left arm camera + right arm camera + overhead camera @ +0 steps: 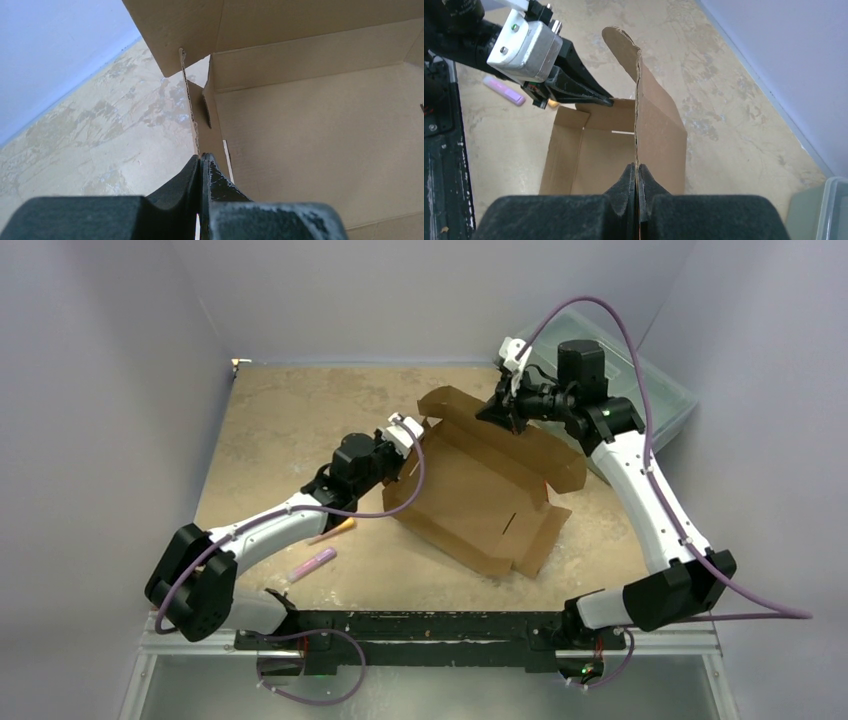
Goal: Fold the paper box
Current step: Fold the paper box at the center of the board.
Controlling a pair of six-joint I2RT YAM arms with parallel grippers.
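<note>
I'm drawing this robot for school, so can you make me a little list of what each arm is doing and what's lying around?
left end effector: shut, pinching a raised wall of the paper box near a corner
right end effector: shut, pinching the box's tall flap, which stands upright
box state: partly folded, top open
on the table: pink marker and orange marker, beside the left arm
behind the right arm: grey-green plastic bin

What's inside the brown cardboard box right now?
Only its bare cardboard bottom shows inside the brown corrugated cardboard box, nothing loose. The corner under the left end effector is covered.
</note>
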